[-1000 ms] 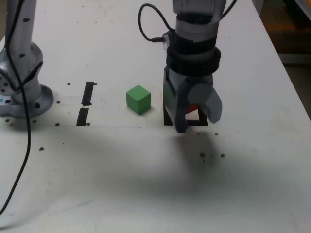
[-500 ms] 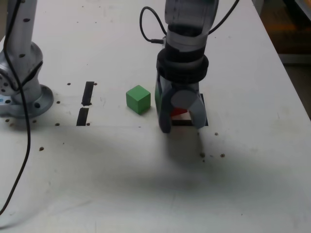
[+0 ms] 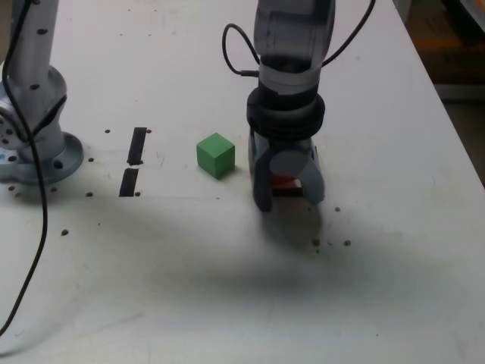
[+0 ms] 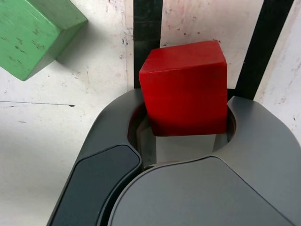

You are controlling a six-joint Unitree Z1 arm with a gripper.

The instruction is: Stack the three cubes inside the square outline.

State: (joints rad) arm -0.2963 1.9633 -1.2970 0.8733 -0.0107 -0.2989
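Gripper (image 4: 188, 136) clamped on red cube (image 4: 184, 87) over square outline (image 4: 147, 35). Centre cube between tape sides, lower flat, then release.

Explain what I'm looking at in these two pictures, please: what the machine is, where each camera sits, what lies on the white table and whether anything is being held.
This is a single robot arm with a gripper at its end. One picture comes from a camera standing off the arm, looking down on the white table. The other comes from a camera on the wrist, looking past the gripper. The gripper is shut on the red cube, low over the square outline of black tape. A green cube sits loose beside it, on the exterior view's left. Further left lie two short black tape strips and the arm's round base. No yellow cube shows in either picture.
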